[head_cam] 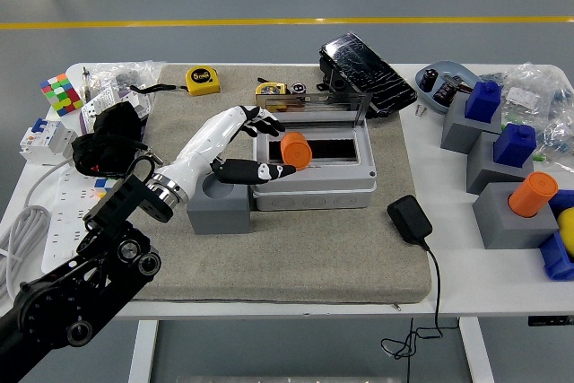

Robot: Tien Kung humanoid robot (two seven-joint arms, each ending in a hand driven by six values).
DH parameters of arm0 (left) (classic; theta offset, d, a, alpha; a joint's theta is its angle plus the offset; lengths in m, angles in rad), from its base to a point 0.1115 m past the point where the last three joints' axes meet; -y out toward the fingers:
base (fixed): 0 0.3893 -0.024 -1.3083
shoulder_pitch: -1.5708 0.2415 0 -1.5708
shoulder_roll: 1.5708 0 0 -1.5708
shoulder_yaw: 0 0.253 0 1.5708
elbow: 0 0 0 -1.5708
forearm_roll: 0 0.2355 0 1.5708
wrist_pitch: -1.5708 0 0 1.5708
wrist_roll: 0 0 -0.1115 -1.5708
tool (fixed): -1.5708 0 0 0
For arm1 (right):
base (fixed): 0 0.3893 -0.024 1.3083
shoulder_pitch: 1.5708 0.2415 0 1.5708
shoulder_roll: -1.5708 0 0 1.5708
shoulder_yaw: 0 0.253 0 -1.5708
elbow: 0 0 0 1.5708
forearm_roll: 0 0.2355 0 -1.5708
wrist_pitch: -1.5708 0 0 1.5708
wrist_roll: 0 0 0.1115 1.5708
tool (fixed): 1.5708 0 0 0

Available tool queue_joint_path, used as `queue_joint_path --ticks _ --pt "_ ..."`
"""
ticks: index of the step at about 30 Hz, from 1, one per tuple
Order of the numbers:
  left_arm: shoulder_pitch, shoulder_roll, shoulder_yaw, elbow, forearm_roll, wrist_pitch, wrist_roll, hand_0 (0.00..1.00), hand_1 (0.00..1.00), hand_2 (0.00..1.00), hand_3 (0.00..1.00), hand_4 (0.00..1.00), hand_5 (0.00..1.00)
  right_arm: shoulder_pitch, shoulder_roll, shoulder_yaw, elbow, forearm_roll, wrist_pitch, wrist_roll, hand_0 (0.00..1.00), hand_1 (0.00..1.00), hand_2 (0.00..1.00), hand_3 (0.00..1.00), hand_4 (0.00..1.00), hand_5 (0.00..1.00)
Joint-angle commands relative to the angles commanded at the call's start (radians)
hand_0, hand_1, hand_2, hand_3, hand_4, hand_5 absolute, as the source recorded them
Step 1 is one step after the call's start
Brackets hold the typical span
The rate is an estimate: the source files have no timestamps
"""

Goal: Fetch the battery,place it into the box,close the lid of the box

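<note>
On the grey mat (296, 248), the orange battery (294, 150) lies in the box (314, 184); left hand (242, 145) fingers released.

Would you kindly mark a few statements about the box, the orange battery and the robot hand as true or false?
1. The orange battery lies inside the grey box. True.
2. The box lid is closed. False: it stands open at the far side.
3. The left robot hand grips the battery. False: its fingers are spread beside the box, holding nothing.
4. A yellow tape measure lies at the mat's far edge. True.
5. The black adapter sits inside the box. False: it lies on the mat, right of it.
</note>
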Motion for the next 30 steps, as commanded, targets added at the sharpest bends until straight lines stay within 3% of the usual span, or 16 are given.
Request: queue_joint_path --ticks 10,16,24,30 --pt "-0.024 -0.018 0.055 0.016 -0.003 -0.016 0.019 0.554 0.676 0.621 0.609 0.998 0.351 0.002 -0.001 -0.022 0.0 0.019 0.001 0.005 0.637 0.647 0.672 0.602 0.991 0.586" --pt "-0.068 -0.062 0.09 0.038 -0.01 -0.011 0.012 0.545 0.673 0.626 0.61 0.998 0.34 0.0 0.0 -0.017 0.0 0.012 0.001 0.002 0.636 0.647 0.672 0.602 0.991 0.586" --pt "-0.157 -0.178 0.173 0.145 -0.054 -0.007 -0.005 0.525 0.668 0.634 0.606 0.998 0.355 0.002 0.001 -0.029 0.0 0.013 0.004 0.002 0.636 0.647 0.672 0.602 0.992 0.587" --pt "-0.193 -0.178 0.222 0.157 -0.088 -0.007 -0.015 0.515 0.666 0.633 0.608 0.998 0.358 0.004 0.002 -0.056 0.0 0.038 0.004 0.007 0.636 0.647 0.672 0.602 0.992 0.587"
